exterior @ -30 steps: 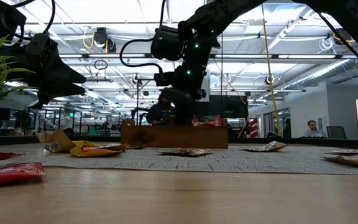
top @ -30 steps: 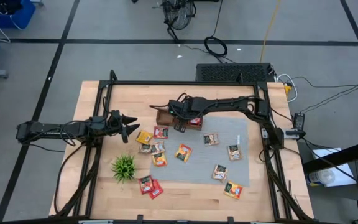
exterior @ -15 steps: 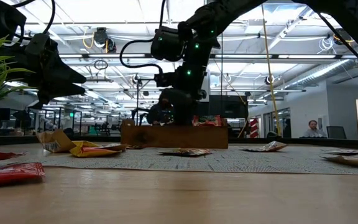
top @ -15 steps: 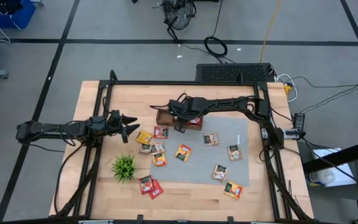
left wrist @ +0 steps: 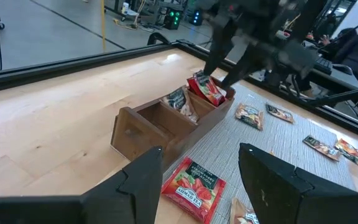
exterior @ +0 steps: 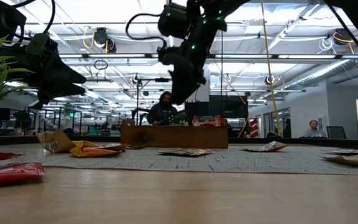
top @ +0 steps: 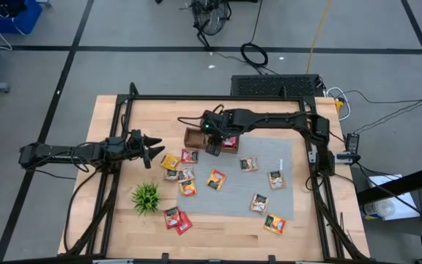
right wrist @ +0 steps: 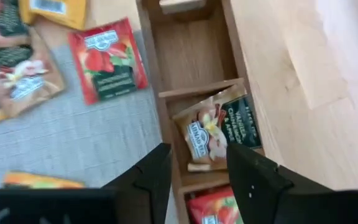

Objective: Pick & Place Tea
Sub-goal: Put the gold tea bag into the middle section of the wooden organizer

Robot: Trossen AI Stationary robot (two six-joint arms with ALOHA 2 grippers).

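Note:
The tea is small square packets. Several lie loose on the grey mat (top: pixel 247 180), among them a red one (right wrist: pixel 107 59) beside the wooden tray (top: pixel 193 137). In the tray, a grey-brown packet (right wrist: pixel 213 127) leans in the middle compartment and a red packet (right wrist: pixel 213 208) fills the one next to it. The third compartment (right wrist: pixel 191 56) is bare. My right gripper (right wrist: pixel 201 180) hangs open above the middle compartment, clear of the packets, and points steeply down. My left gripper (top: pixel 152 150) waits open at the table's left, pointing toward the tray.
A small green plant (top: pixel 146 196) stands near the table's front left. Two red packets (top: pixel 177 220) lie on bare wood in front of it. A black frame (top: pixel 218 97) runs along the table's edges. People sit in the room beyond the far edge.
My right gripper has risen out of the wooden tray and now hangs well above it. In the low view its fingers stood down behind the tray's wall a second ago. The packets in the tray have stayed where they were.

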